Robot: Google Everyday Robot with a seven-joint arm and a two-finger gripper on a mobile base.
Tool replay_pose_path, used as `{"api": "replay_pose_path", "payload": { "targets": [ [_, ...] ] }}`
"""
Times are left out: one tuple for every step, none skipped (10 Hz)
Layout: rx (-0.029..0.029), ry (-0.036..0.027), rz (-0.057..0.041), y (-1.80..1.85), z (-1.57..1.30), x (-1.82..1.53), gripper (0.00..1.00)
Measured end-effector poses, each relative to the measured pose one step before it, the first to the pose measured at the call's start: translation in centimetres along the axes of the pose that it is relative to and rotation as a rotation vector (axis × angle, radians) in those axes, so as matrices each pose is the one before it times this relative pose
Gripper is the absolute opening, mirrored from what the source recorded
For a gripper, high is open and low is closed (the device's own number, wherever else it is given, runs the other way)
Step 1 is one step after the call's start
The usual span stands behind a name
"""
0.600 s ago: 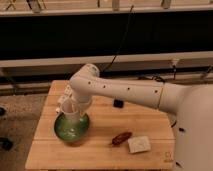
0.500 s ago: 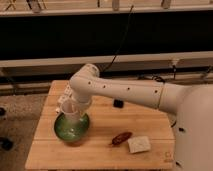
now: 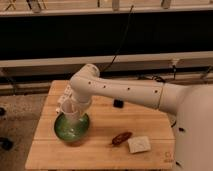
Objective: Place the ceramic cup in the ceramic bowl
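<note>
Camera view, single entry.

1. Change since the earlier frames: the gripper has opened somewhat. The arm (image 3: 125, 92), the cup and the loose items are all sitting where they were half a second ago.
2. Gripper (image 3: 66, 103): it is hanging at the left end of the white arm, over the left part of the wooden table (image 3: 100, 156), right at the top of the cup. I cannot tell how far it is open, or whether it is gripping the cup, because the wrist is covering it.
3. Ceramic cup (image 3: 70, 113): pale, standing directly below the gripper and over the middle of the bowl. Its lower end is reaching down inside the rim. I cannot tell whether it is touching the bottom.
4. Cup orientation: the long axis is running about vertical and the cup is showing upright. The mouth is facing up towards the gripper, as far as I am making out.
5. Ceramic bowl (image 3: 61, 131): green, resting on the near left of the table with its opening up.
6. Other items: a reddish-brown object (image 3: 121, 138) is lying right of the bowl, with a white packet (image 3: 138, 144) just beside it on its right. A small dark object (image 3: 118, 103) is sitting farther back, under the arm.
</note>
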Motion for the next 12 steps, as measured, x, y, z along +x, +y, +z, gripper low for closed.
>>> {"api": "replay_pose_path", "payload": {
  "targets": [
    [0.00106,-0.00084,0.00171,-0.024,-0.023,-0.018,0.48],
    [0.00104,-0.00065,0.00194,-0.016,-0.035,-0.003,0.50],
    [0.00127,-0.00062,0.00230,-0.006,-0.033,0.010,0.54],
    [0.00138,-0.00087,0.00162,-0.028,-0.026,-0.022,0.61],
    [0.00086,-0.00057,0.00217,0.002,-0.014,0.001,0.65],
    [0.00206,-0.00131,0.00234,-0.064,-0.037,-0.035,0.65],
    [0.00047,-0.00091,0.00191,0.001,0.011,-0.002,0.60],
    [0.00037,-0.00035,0.00217,0.000,-0.018,0.004,0.53],
    [0.00060,-0.00165,0.00350,0.022,0.014,-0.011,0.40],
    [0.00125,-0.00111,0.00179,-0.063,-0.001,-0.047,0.32],
    [0.00086,0.00084,0.00062,-0.024,-0.050,0.061,0.30],
    [0.00167,0.00136,-0.00227,-0.041,-0.163,0.144,0.33]
  ]
}}
